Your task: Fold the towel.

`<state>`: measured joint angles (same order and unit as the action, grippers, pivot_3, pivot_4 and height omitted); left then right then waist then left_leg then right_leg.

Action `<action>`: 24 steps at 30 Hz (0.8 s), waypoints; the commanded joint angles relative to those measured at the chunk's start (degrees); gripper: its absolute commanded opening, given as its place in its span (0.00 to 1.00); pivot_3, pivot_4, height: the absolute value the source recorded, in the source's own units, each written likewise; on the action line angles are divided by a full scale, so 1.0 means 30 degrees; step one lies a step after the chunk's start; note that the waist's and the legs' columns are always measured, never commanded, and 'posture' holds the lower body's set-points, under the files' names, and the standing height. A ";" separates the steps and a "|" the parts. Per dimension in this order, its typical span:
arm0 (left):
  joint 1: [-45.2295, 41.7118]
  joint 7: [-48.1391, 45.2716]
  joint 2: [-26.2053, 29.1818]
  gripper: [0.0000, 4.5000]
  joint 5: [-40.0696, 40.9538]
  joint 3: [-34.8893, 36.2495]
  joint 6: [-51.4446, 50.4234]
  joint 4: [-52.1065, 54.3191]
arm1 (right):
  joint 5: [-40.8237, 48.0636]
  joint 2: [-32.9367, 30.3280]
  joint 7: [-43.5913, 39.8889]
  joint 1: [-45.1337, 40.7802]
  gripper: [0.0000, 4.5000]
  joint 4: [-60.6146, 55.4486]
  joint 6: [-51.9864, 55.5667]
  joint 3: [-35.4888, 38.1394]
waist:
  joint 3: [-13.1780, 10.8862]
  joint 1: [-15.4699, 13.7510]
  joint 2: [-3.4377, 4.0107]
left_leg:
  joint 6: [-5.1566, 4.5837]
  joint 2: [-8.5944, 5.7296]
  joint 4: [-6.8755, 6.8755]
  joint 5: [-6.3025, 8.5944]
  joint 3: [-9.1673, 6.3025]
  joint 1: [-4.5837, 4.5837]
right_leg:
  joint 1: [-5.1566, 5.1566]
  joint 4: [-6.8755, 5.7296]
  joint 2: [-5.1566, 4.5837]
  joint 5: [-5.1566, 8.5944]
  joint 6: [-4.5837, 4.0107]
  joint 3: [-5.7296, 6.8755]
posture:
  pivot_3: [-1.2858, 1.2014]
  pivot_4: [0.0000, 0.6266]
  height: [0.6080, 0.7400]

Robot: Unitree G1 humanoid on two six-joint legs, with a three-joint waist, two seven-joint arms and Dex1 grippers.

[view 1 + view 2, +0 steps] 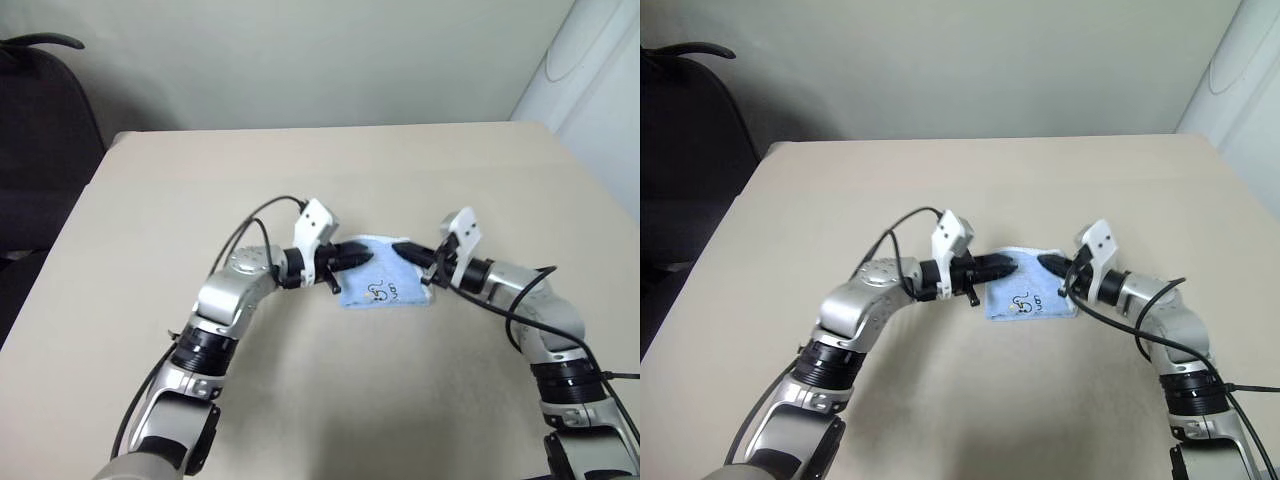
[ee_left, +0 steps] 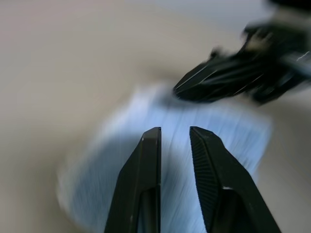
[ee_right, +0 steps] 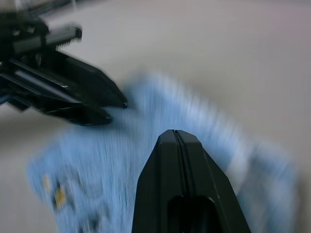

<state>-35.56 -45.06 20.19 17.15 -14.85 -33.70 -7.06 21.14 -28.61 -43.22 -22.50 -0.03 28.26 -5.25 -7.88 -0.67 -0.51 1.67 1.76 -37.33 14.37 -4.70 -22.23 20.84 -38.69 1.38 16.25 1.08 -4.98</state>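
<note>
On the beige table (image 1: 300, 170), mid-frame, the towel (image 1: 385, 290) lies as a small folded packet, so folding looks largely done. The left gripper (image 1: 362, 256) stands slightly parted and empty over its left edge; the right gripper (image 1: 408, 250) is pinched together at its right edge, whether on cloth I cannot tell.

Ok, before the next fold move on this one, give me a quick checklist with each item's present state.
1. Towel lies on the table, well away from its edges: ok.
2. Left gripper has a gap between its fingers, nothing pinched between the tips: ok.
3. Right gripper fingers pressed together: ok. Whether they pinch cloth: cannot tell.
4. Grippers apart, one over each end of the towel: ok.
5. Towel fully flat, no bunching: cannot tell.
6. Printed motif faces up, near the front edge: ok.
</note>
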 commanded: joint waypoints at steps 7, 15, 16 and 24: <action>0.0702 0.0451 -0.0976 0.22 -0.1723 -0.0134 0.1991 -0.2461 | -0.1748 0.0107 0.0396 0.0741 0.00 0.1699 -0.1615 0.0034 | 0.0051 -0.0004 0.0014 | -0.0053 -0.0001 -0.0011 -0.0001 -0.0023 0.0132 | -0.0157 0.0006 -0.0001 -0.0022 0.0009 0.0001 | 0.52 0.24 1.00; 0.1627 0.2034 -0.1009 0.22 0.5021 0.7356 -0.2020 0.3449 | 0.2213 -0.0951 -0.0156 0.1183 0.20 -0.2393 0.1060 0.3929 | 0.0032 -0.0002 -0.0003 | 0.0137 -0.0007 -0.0046 -0.0129 0.0024 0.0034 | -0.0078 0.0010 0.0014 -0.0053 0.0017 0.0002 | 0.52 0.24 1.00; 0.1920 0.2349 -0.0645 0.22 0.5295 0.8006 -0.2315 0.3938 | 0.2596 -0.1186 -0.0115 0.1254 0.26 -0.2697 0.1601 0.4293 | 0.0031 -0.0002 -0.0004 | 0.0203 -0.0007 -0.0037 -0.0167 0.0031 0.0035 | -0.0079 0.0020 0.0020 -0.0048 0.0023 -0.0003 | 0.52 0.24 1.00; 0.6568 0.3303 0.2522 0.22 0.6492 1.1288 -0.3720 0.6632 | 0.5943 -0.1443 0.0394 -0.0263 0.90 -0.1930 0.6776 0.5860 | 0.0024 0.0215 -0.0023 | 0.0222 -0.0008 0.0115 -0.0177 0.0074 0.0071 | -0.0022 0.0122 0.0076 -0.0027 0.0049 -0.0180 | 0.52 0.24 1.00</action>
<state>-16.54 -35.53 26.97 34.84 17.53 -44.19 8.77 36.57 -32.60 -42.60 -21.52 -5.52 46.47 10.86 -7.81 -0.02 -0.58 2.34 1.73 -36.97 13.84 -4.47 -22.03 20.83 -38.33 1.63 16.17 1.24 -5.62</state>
